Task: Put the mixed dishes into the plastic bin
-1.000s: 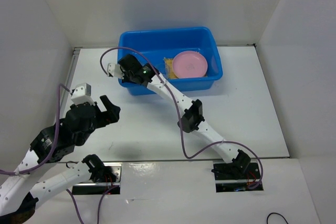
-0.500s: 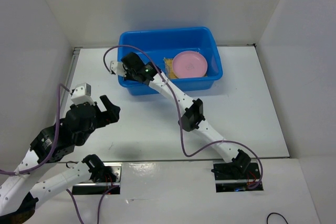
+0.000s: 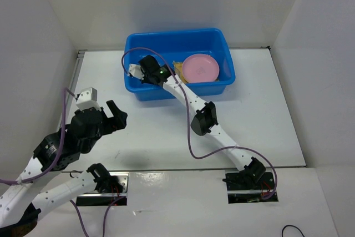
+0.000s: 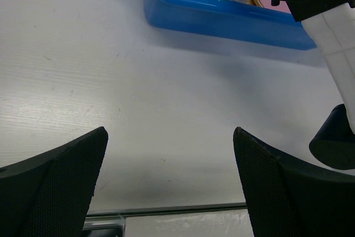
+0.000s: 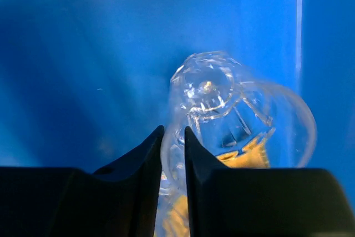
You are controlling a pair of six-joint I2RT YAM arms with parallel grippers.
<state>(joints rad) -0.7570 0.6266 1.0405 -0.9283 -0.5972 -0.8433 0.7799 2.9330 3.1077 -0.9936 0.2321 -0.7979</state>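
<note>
The blue plastic bin [image 3: 177, 40] stands at the back of the table. In it lie the pink plate [image 3: 201, 67] and the woven bamboo mat [image 3: 180, 70], partly under the plate. The tan-orange plate is not visible. My right gripper [image 3: 148, 66] is over the bin's left half. In the right wrist view it [image 5: 173, 137] is opening around the wall of a clear glass vessel [image 5: 222, 104] above the blue bin floor [image 5: 83, 54]; the mat [image 5: 249, 156] shows through the glass. My left gripper [image 3: 113, 116] is open and empty over the table at front left, as its own view shows [image 4: 169, 165].
The bin's near wall [image 4: 222, 18] and my right arm [image 4: 333, 31] show at the top of the left wrist view. White walls enclose the table on three sides. The right arm's elbow [image 3: 202, 120] hangs over the table's middle.
My right gripper has moved a little right and down, over the bin's left half, and begun to open. The left arm has hardly moved.
</note>
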